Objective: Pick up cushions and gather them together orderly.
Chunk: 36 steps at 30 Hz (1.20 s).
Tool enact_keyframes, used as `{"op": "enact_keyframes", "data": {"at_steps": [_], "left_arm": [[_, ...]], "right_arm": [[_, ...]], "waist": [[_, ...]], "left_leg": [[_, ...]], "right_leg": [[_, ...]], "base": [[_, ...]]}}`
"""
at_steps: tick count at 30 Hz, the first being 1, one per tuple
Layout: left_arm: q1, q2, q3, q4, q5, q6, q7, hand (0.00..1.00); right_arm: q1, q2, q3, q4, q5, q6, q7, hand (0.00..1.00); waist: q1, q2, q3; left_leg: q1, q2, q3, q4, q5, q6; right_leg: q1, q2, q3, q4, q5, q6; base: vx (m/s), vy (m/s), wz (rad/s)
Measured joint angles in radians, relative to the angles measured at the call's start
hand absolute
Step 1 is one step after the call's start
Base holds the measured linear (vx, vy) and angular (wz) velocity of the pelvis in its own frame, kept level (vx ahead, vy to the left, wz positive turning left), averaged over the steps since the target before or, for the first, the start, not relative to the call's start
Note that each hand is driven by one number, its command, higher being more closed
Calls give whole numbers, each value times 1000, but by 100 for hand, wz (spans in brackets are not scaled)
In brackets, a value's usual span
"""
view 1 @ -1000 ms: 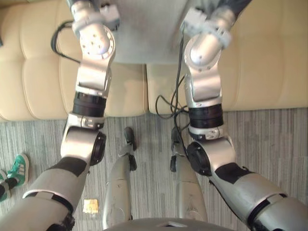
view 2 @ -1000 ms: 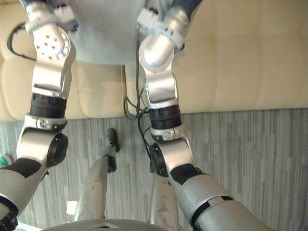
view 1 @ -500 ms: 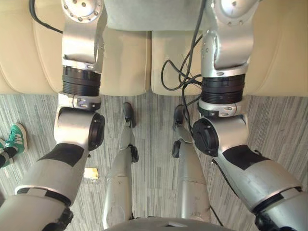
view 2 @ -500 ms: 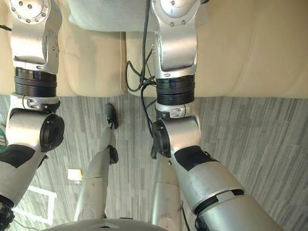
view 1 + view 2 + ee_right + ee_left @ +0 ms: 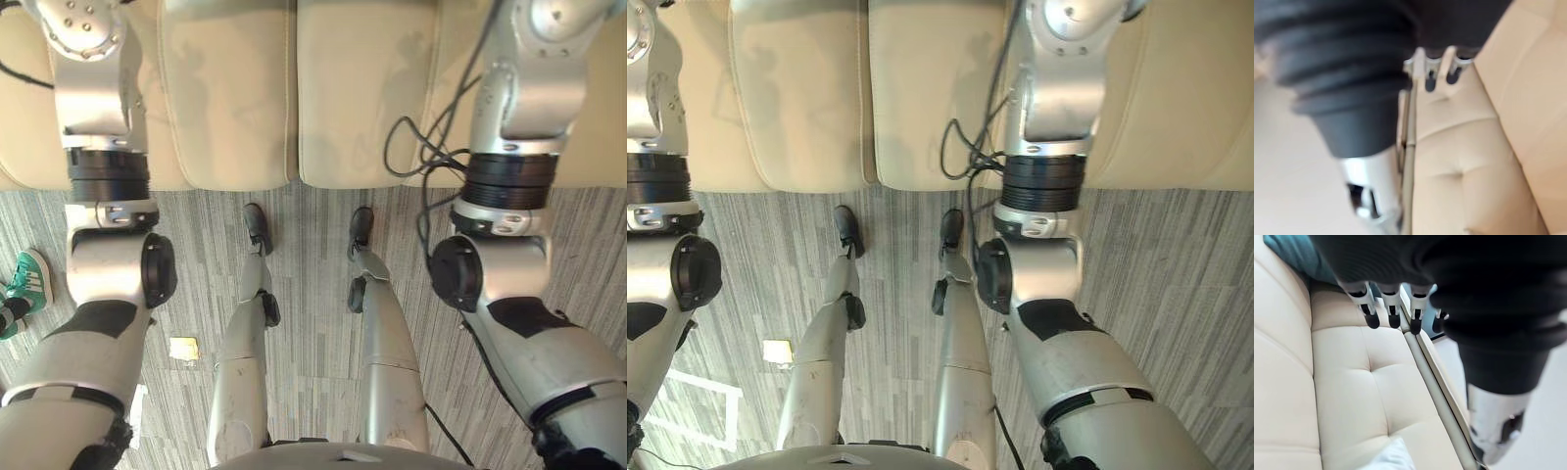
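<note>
My left hand point(image 5: 1392, 308) hangs open above the cream sofa point(image 5: 1352, 382), its fingers straight and holding nothing. A teal cushion point(image 5: 1290, 252) lies on the sofa just past those fingers. The corner of a white cushion point(image 5: 1388, 458) lies on the seat further along. My right hand point(image 5: 1431, 73) is open too, with straight empty fingers over the cream sofa seat point(image 5: 1459, 166). In the eye views both arms reach up over the sofa seat point(image 5: 225, 98) and out past the top edge.
The sofa's front edge point(image 5: 823, 186) meets grey striped carpet. A person's green shoe point(image 5: 24, 284) stands on the carpet at the far left. A small yellow square point(image 5: 183, 348) and a white frame point(image 5: 686, 411) lie on the floor at lower left.
The camera has tilted down toward the floor. The grey cushion held between my arms has passed out at the top edge. Both arms now stand wider apart, and the fingers have straightened.
</note>
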Motion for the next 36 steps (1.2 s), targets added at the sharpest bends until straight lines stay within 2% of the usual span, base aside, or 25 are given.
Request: {"op": "enact_keyframes", "data": {"at_steps": [2, 4, 5, 6, 7, 10, 11, 13, 15, 16, 19, 20, 21, 23, 26, 30, 32, 36], "left_arm": [[131, 36, 83, -47, -53, -2, -20, 0], [231, 56, 121, -92, -90, -10, -30, 0], [340, 57, 159, -148, -125, -29, -36, 0], [378, 57, 166, -165, -138, -38, -43, 0], [498, 52, 171, -210, -175, -57, -65, 0], [745, -11, 160, -298, -237, -99, -143, 0], [846, -52, 157, -322, -248, -117, -174, 0], [973, -114, 146, -350, -254, -122, -203, 0], [1137, -203, 108, -346, -254, -123, -261, 0], [1167, -223, 99, -339, -253, -123, -273, 0], [1294, -308, 35, -200, -250, -117, -349, 0], [1302, -312, 28, -183, -249, -116, -355, 0], [1338, -330, -8, -108, -230, -114, -382, 0], [1373, -356, -34, -13, -215, -107, -415, 0], [1389, -390, -39, 110, -185, -102, -440, 0], [1391, -415, -35, 342, -102, -79, -442, 0], [1388, -423, -24, 422, -71, -71, -440, 0], [1378, -422, 15, 519, -53, -57, -436, 0]], "right_arm": [[82, -77, -10, -63, 38, -1, 38, 0], [154, -129, -18, -109, 41, -1, 63, 0], [241, -187, -20, -142, 40, 0, 90, 0], [275, -205, -21, -152, 40, 1, 103, 0], [389, -243, -28, -175, 39, 1, 138, 0], [678, -248, -69, -230, 39, 0, 231, 0], [793, -233, -80, -252, 39, -7, 270, 0], [945, -187, -80, -276, 39, -12, 315, 0], [1112, -82, -76, -275, 38, -16, 392, 0], [1143, -57, -76, -274, 38, -16, 407, 0], [1278, 74, -52, -175, 38, -26, 495, 0], [1288, 85, -49, -162, 38, -31, 498, 0], [1339, 141, -26, -86, 38, -41, 524, 0], [1399, 206, -6, 21, 38, -44, 558, 0], [1439, 258, 7, 165, 41, -52, 581, 0], [1442, 320, 9, 443, 45, -51, 624, 0], [1440, 323, -3, 546, 44, -50, 641, 0], [1409, 318, -71, 677, 38, -31, 646, 0]], "waist": [[-3, 0, 0], [-3, -1, 0], [-3, -1, 0], [-3, -1, 0], [-10, -1, 0], [-27, -2, -1], [-27, -5, -3], [-26, -5, -6], [-23, -11, -30], [-22, -11, -39], [-18, -29, -93], [-17, -32, -100], [-8, -51, -135], [0, -68, -187], [3, -75, -232], [5, -74, -292], [4, -74, -320], [-4, -78, -330]], "left_leg": [[12, -1, 3, 20, -24, 16], [22, 0, 0, 34, -24, 20], [35, 4, -4, 53, -35, 28], [41, 5, -7, 58, -40, 28], [62, 8, -22, 81, -57, 29], [126, 9, -59, 129, -108, 28], [154, 7, -67, 143, -123, 35], [191, 6, -82, 160, -143, 32], [240, 7, -98, 159, -149, 35], [250, 7, -101, 158, -150, 34], [352, 11, -109, 154, -171, 30], [363, 11, -109, 154, -174, 30], [423, 13, -106, 154, -193, 29], [484, 15, -104, 151, -215, 28], [542, 14, -104, 141, -227, 31], [676, 12, -62, 69, -230, 29], [721, 8, -41, 37, -230, 29], [795, -5, -11, -9, -223, 27]], "right_leg": [[6, -3, 6, 30, -19, 0], [17, -5, 4, 44, -27, -2], [39, -6, -1, 50, -35, -5], [48, -6, -4, 51, -38, -5], [85, -8, -19, 55, -49, -7], [187, -21, -55, 73, -94, -8], [224, -27, -66, 82, -110, -6], [279, -33, -83, 78, -134, -5], [344, -35, -105, 68, -147, -3], [358, -35, -110, 62, -149, -3], [491, -26, -133, 7, -150, 2], [505, -26, -133, 2, -151, 3], [575, -21, -133, -26, -153, 8], [654, -16, -137, -68, -151, 16], [735, -12, -143, -127, -138, 26], [867, 6, -117, -255, -92, 33], [905, 14, -91, -309, -68, 41], [968, 20, -50, -377, -28, 57]], "base": [[-52, -93, 3], [-23, -86, 5], [-20, -112, 5], [-10, -131, 9], [-1, -123, 16], [16, -110, 29], [33, -110, 32], [34, -69, 22], [59, -67, 20], [95, -52, 13], [112, -27, 4], [116, -10, -8], [103, 0, -7], [95, 11, -6], [94, 49, -2], [55, 66, -24], [39, 54, -38], [45, 58, -33]]}}
